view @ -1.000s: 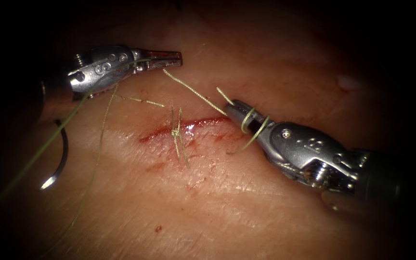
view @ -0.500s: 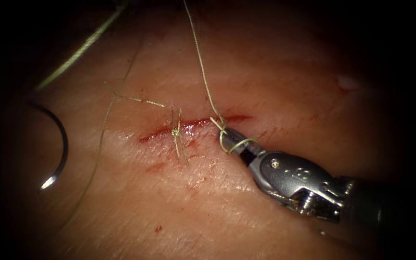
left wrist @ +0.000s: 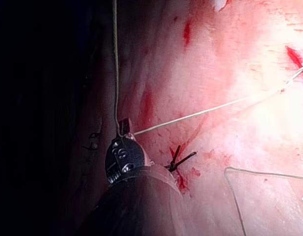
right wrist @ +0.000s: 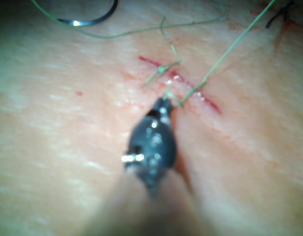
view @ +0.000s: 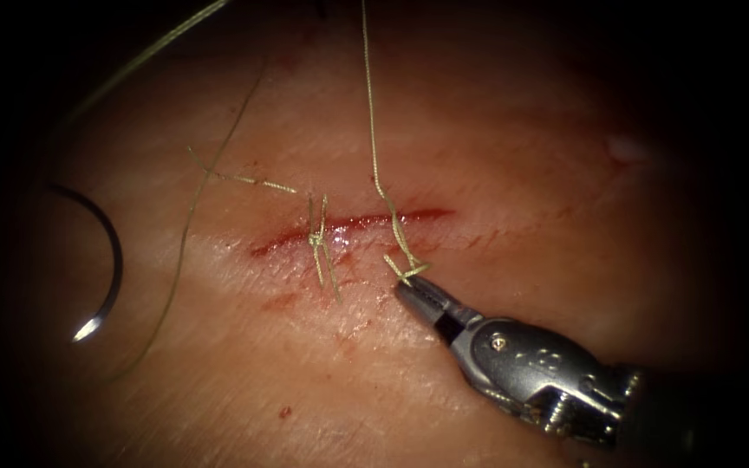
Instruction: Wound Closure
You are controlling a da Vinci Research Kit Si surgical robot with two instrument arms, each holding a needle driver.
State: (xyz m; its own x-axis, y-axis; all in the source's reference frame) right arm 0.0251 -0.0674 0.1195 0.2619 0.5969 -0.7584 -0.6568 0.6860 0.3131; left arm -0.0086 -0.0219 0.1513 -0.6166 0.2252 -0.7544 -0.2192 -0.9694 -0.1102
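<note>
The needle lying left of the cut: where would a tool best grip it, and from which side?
Probably mid-curve on the needle: it lies free on the tissue, arc bulging right, bright tip low. Approaching from the cut side meets that arc. The right tool holds thread.

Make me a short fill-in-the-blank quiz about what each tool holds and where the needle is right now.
1. The right tool has its fingers shut on the ____.
2. The needle lies loose on the tissue, to the ____ of the cut.
3. The left tool grips the ____ too.
4. A finished knot sits on the ____.

Missing words: thread; left; thread; cut
</note>
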